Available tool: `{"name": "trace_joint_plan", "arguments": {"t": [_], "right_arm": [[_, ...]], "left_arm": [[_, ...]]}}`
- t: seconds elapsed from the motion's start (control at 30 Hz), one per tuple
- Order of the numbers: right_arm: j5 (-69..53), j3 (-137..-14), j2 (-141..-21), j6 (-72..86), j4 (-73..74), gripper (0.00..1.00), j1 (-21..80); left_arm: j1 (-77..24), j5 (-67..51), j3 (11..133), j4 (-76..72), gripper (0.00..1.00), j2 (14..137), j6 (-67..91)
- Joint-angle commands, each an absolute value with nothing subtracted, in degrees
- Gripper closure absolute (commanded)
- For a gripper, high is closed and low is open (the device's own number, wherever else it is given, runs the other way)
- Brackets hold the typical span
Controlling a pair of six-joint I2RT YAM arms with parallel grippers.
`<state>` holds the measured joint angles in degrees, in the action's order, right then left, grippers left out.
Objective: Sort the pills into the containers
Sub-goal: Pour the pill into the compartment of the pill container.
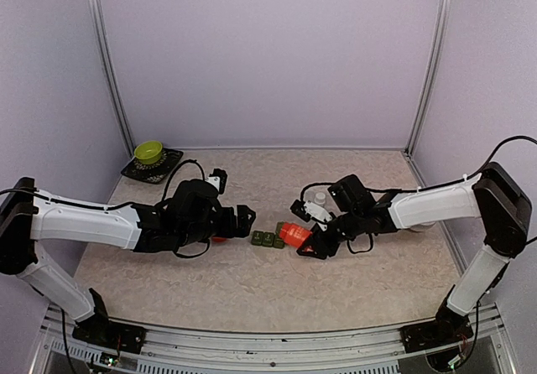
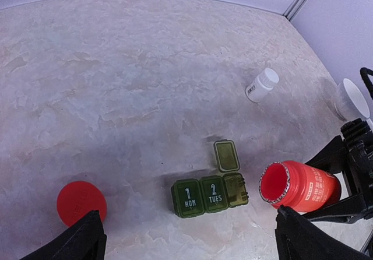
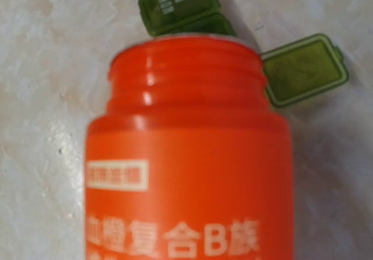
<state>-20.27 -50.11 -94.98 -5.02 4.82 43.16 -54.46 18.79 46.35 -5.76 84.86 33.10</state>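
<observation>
Step in hand: pouring pills from the red bottle (image 1: 292,235) into the open end compartment of the containers (image 2: 210,195).
Right gripper (image 1: 315,241): clamped around the bottle's body; the bottle lies tipped on its side, mouth toward the green strip.
Left gripper (image 2: 192,245): spread wide, holding nothing, hovering at the lower edge of its own view left of the strip.
Containers' place: centre of the table (image 1: 252,290) in the top view, just left of the bottle's mouth; the flipped-up lid (image 2: 226,155) points toward the upper part of the left wrist view.
Doing it well: I would bring the mouth right over the open compartment, tilt slowly and shake gently, so pills drop singly rather than spill over the shut lids marked MON and TUES.
Risk: the rim may nudge the light strip aside.
Count, compartments: three joined; two shut, one open.
Count, bottles: one red; one small white bottle (image 2: 261,85), standing upper right.
Count, loose caps: one red cap (image 2: 81,203), lower left.
Count, bowls: one green bowl (image 1: 148,151), far left; one white bowl, far right.
Count, pills: none visible.
</observation>
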Motion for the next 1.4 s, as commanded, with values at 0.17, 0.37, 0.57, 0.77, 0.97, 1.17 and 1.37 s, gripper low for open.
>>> {"name": "trace_joint_plan", "arguments": {"t": [0.17,0.37,0.57,0.77,0.97,1.17,1.37], "right_arm": [[-18.3,-55.2,-97.6,-6.1,10.9,1.0,44.5],[-17.6,-56.7,-98.3,-6.6,13.1,1.0,44.9],[-16.9,-58.1,-99.2,-6.9,15.2,1.0,45.1],[-16.1,-59.7,-99.9,-7.5,17.6,1.0,45.3],[-15.4,-60.9,-100.2,-7.8,19.5,1.0,45.5],[-15.2,-62.2,-100.8,-8.1,21.3,1.0,45.8],[-14.4,-63.7,-101.7,-8.4,23.5,1.0,45.9]], "left_arm": [[-54.7,18.5,46.2,-7.3,0.01,85.5,33.2],[-54.7,18.3,46.3,-7.3,0.01,85.5,33.2],[-54.7,18.3,46.4,-7.3,0.01,85.8,33.2],[-54.7,18.1,46.4,-7.4,0.01,86.0,33.3],[-54.7,18.1,46.3,-7.5,0.01,86.0,33.4],[-54.8,17.9,46.1,-7.9,0.01,86.2,33.6],[-54.8,17.8,45.7,-8.2,0.01,86.4,33.8]]}}
